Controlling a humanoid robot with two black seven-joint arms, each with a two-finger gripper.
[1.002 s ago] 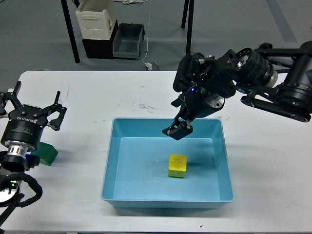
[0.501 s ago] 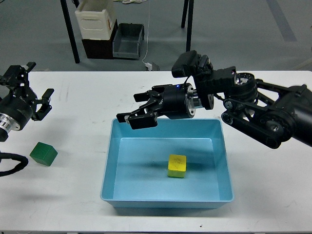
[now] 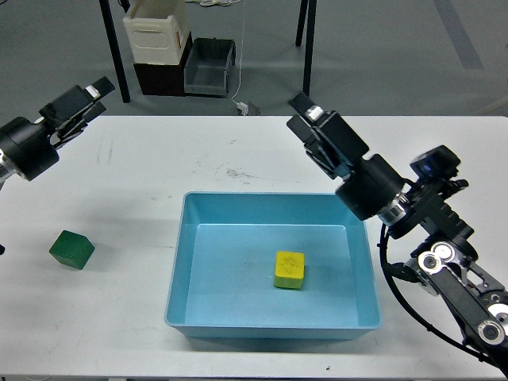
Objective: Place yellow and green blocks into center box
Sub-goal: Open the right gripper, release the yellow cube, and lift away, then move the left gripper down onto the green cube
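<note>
The yellow block (image 3: 289,270) lies inside the blue center box (image 3: 181,262), slightly right of its middle. The green block (image 3: 71,249) sits on the white table, left of the box. My left gripper (image 3: 86,99) is raised at the far left, well above and behind the green block. My right gripper (image 3: 311,119) is lifted above the box's back right corner and points up and left. Both grippers hold nothing, and I see them side-on, so their jaws cannot be made out.
The white table (image 3: 238,151) carries only the box and the green block. Behind the table on the floor stand a cream crate (image 3: 157,30), a grey bin (image 3: 209,66) and black table legs.
My right gripper has lifted and turned almost in place. My left arm has lifted and swung away from the green block. The blocks have not moved.
</note>
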